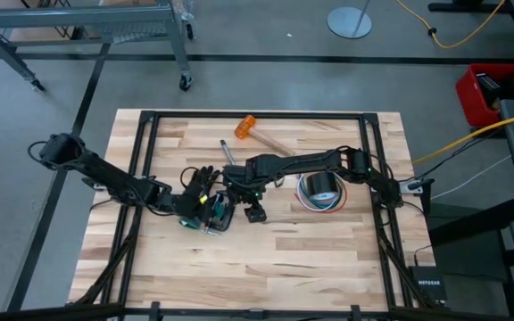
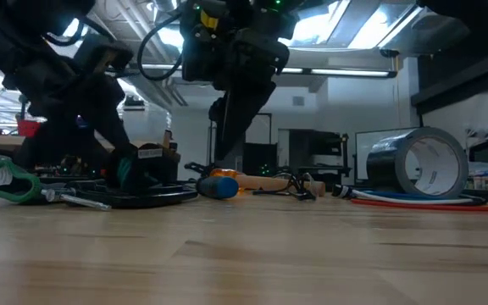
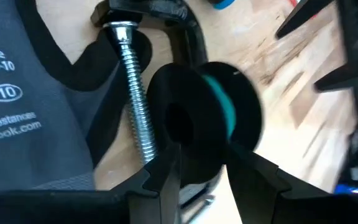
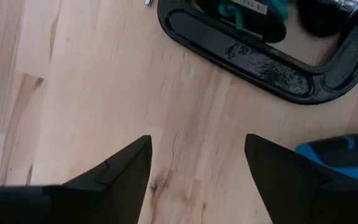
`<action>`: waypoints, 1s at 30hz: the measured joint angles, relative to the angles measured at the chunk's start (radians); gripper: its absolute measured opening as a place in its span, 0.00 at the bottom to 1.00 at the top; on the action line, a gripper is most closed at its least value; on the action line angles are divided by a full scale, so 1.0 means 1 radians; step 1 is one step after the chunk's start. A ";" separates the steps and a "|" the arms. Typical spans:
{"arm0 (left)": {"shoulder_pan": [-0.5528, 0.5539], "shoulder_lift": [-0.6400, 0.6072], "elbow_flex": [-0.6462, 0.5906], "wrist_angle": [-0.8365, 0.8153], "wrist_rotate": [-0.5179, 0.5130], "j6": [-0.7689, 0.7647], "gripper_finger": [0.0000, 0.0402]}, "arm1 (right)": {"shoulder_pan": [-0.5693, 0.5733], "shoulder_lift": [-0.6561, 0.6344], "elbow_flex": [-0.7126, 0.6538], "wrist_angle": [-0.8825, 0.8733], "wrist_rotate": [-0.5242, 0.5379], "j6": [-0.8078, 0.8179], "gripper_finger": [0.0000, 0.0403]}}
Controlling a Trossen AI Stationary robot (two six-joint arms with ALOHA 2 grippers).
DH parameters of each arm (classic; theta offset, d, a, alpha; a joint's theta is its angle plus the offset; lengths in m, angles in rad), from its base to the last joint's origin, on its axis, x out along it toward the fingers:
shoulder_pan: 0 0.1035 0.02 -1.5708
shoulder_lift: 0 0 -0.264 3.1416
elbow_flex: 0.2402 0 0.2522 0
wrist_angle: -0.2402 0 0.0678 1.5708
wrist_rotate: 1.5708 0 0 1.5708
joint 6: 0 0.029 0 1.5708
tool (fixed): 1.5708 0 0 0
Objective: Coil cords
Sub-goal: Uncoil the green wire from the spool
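The left gripper (image 1: 211, 212) sits near the table's (image 1: 328, 259) middle, its fingers (image 3: 160, 174) part open at a black spool of teal-green cord (image 3: 207, 118) inside a black C-clamp (image 4: 260, 59), whose threaded screw (image 3: 132, 93) lies just beside the spool. A grey work glove (image 3: 23, 93) crowds that side. The right gripper (image 1: 255, 212) hovers just beside it, jaws wide apart and empty. A tape roll (image 1: 319, 187) rests on the red, white and blue wires (image 1: 315, 207) toward the right edge. A hammer (image 1: 257, 132) lies near the far edge. The near half is bare wood.

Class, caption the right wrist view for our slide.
Open right end effector hovers over bare wood beside a black C-clamp.
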State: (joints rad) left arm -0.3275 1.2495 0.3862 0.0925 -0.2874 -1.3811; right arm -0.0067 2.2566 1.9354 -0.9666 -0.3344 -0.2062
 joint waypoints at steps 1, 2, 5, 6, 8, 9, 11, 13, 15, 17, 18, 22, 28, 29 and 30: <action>0.000 0.011 0.001 0.000 0.000 0.011 0.30 | 0.000 0.000 0.000 0.000 0.000 0.000 0.65; 0.000 0.022 0.001 -0.003 0.001 0.027 0.30 | 0.000 0.000 0.000 0.001 0.000 0.000 0.65; 0.000 0.045 0.001 -0.003 0.023 0.031 0.30 | 0.000 0.000 0.000 0.001 0.000 0.000 0.65; 0.002 0.050 0.001 -0.003 0.033 0.031 0.30 | 0.000 0.000 0.000 0.001 0.000 0.000 0.65; 0.002 0.056 0.001 0.000 0.038 0.031 0.30 | 0.000 0.000 0.000 0.001 0.002 0.000 0.65; 0.002 0.056 0.001 0.001 0.040 0.031 0.30 | 0.000 0.000 0.000 0.001 0.005 0.000 0.65; 0.002 0.056 0.001 0.001 0.041 0.030 0.29 | 0.000 0.000 0.000 0.001 0.007 0.000 0.65; 0.002 0.056 0.001 0.001 0.040 0.028 0.27 | 0.000 0.000 0.000 0.001 0.008 0.000 0.65; 0.002 0.056 0.001 -0.001 0.040 0.028 0.24 | 0.000 0.000 0.000 0.000 0.008 0.000 0.65; 0.002 0.056 0.001 -0.002 0.040 0.028 0.22 | 0.000 0.000 0.000 0.000 0.008 0.000 0.65; 0.002 0.057 0.001 -0.002 0.039 0.028 0.21 | 0.000 0.000 0.000 0.000 0.008 0.000 0.65; 0.002 0.057 0.001 -0.002 0.035 0.028 0.19 | 0.000 0.000 0.000 0.000 0.008 0.000 0.65; 0.024 0.057 0.001 0.003 -0.030 0.028 0.19 | 0.000 0.000 0.000 0.000 0.008 0.000 0.65; 0.029 0.057 0.001 0.005 -0.035 0.029 0.19 | 0.000 0.000 0.000 0.000 0.008 0.000 0.65; 0.035 0.056 0.001 0.010 -0.036 0.035 0.19 | 0.000 0.000 0.000 0.000 0.008 0.000 0.65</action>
State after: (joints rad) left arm -0.2930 1.3060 0.3870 0.1023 -0.3235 -1.3465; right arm -0.0067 2.2566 1.9354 -0.9665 -0.3264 -0.2062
